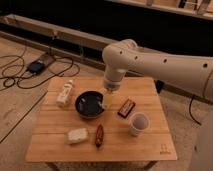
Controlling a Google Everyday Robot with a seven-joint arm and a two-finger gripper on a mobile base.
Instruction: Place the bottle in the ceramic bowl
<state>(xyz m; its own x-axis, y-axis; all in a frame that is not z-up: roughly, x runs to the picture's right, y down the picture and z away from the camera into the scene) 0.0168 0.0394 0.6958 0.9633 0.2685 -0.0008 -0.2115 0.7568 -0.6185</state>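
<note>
The cream-white bottle (65, 93) with a tan label lies on its side at the left of the wooden table (150, 142), just left of the bowl. The dark glossy ceramic bowl (89, 105) sits near the table's middle and looks empty. My gripper (106, 100) hangs down from the big white arm (150, 62) that comes in from the right. It is over the bowl's right rim, about a bowl's width from the bottle. Nothing shows in it.
A pale squarish block (77, 135) and a brown oblong item (99, 135) lie at the front. A dark red packet (126, 107) and a white translucent cup (139, 123) are to the right of the bowl. Cables and a black device (36, 66) lie on the floor at the left.
</note>
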